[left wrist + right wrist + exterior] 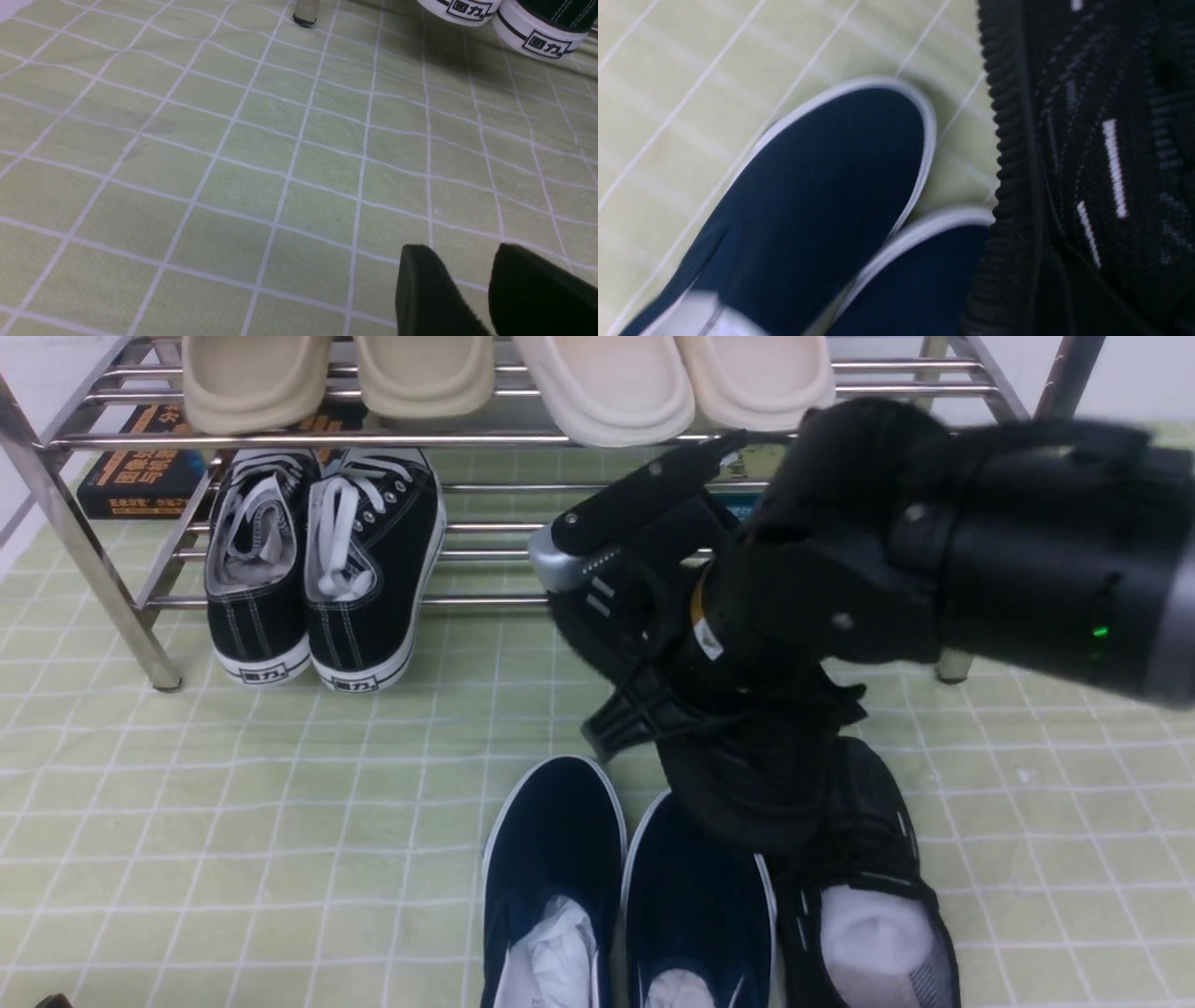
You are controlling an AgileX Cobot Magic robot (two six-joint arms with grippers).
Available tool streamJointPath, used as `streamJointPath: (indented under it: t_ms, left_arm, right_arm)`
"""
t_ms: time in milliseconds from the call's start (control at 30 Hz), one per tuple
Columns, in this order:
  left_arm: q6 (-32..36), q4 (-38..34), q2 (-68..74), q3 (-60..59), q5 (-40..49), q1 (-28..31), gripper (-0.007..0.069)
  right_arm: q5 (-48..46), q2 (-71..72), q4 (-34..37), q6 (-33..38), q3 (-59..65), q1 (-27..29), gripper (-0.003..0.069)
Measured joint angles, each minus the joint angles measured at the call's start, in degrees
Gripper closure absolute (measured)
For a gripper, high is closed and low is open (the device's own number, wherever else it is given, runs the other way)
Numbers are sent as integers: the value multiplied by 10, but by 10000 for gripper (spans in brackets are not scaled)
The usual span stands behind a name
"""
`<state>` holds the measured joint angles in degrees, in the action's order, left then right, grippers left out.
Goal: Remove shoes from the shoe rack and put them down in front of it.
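Note:
Two navy canvas shoes (pixel 551 840) (pixel 695 882) with white soles stand side by side on the green checked mat in front of the chrome shoe rack (pixel 280 441). A black knit shoe (pixel 868 868) stuffed with paper stands right of them. My right gripper (pixel 738 709) hangs over these, shut on the other black knit shoe (pixel 738 793), which is well above the mat. In the right wrist view this held shoe (pixel 1087 140) with its white dashes fills one side, beside a navy toe (pixel 822 186). My left gripper (pixel 460 280) is open over bare mat.
Black canvas sneakers (pixel 317 569) with white laces sit on the rack's lower shelf, heels (pixel 537 37) over its front edge. Beige slippers (pixel 252 378) and cream slippers (pixel 607 387) fill the top shelf. A book (pixel 140 476) lies behind the rack. Rack legs (pixel 154 663) (pixel 952 665) stand on the mat.

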<state>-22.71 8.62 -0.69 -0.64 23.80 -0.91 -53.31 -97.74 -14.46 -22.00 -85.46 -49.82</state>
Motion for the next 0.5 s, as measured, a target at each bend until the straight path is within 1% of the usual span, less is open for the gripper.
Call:
streamJointPath:
  t_ms: [67, 233, 267, 300, 333, 400, 500]
  left_arm:
    - [0, 0, 0, 0, 0, 0, 385]
    - [0, 0, 0, 0, 0, 0, 385]
    - [0, 0, 0, 0, 0, 0, 385]
    - [0, 0, 0, 0, 0, 0, 385]
    - [0, 0, 0, 0, 0, 0, 385]
    - [0, 0, 0, 0, 0, 0, 385]
    - [0, 0, 0, 0, 0, 0, 385]
  right_arm:
    - [-16, 20, 17, 18, -1, 0, 652]
    - [-66, 79, 24, 26, -3, 0, 650]
    - [-106, 108, 24, 27, -4, 0, 650]
    - [-106, 112, 24, 28, -4, 0, 650]
    - [-147, 133, 23, 28, -5, 0, 650]
    - [-183, 160, 23, 26, -5, 0, 650]
    - [-190, 195, 13, 2, 17, 0, 649]
